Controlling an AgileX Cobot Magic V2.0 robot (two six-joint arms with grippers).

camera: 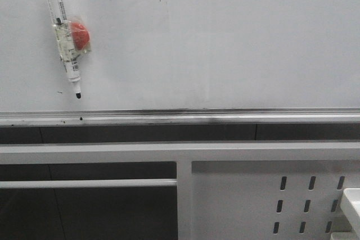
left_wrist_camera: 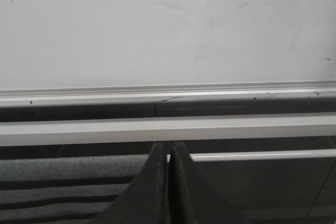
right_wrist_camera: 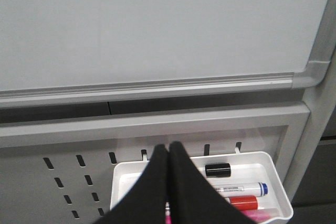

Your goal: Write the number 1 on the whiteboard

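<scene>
Facing the large glossy white whiteboard (camera: pixel 225 43), I kept my left gripper (left_wrist_camera: pixel 168 153) low, its two dark fingers (left_wrist_camera: pixel 144 192) pressed together with nothing between them. Beyond those fingertips ran a grey horizontal frame bar (left_wrist_camera: pixel 168 128), then the board's silver metal rail (left_wrist_camera: pixel 168 92), then the white surface, which carried only small faint specks and smudges.

My right gripper (right_wrist_camera: pixel 168 153) was likewise closed on nothing, fingers (right_wrist_camera: pixel 152 192) meeting at the tips. Just past them, and partly hidden by them, sat a white plastic tray (right_wrist_camera: pixel 281 203) hung on the white perforated metal frame (right_wrist_camera: pixel 68 177). In the tray lay a white marker with a blue cap (right_wrist_camera: pixel 239 188); its barrel bore small printed text that I could not read. Beside it were a loose black cap (right_wrist_camera: pixel 218 170), a red marker (right_wrist_camera: pixel 242 202) and a pink one (right_wrist_camera: pixel 257 215).

In the front view neither of my grippers appeared. A white marker pen with a black tip (camera: pixel 63 32) was fixed to the board at upper left, tip pointing down, with clear tape and a round red magnet (camera: pixel 80 35) at its middle. The barrel's black print was too small to make out. No black stroke for the number 1 showed anywhere on the board.
</scene>
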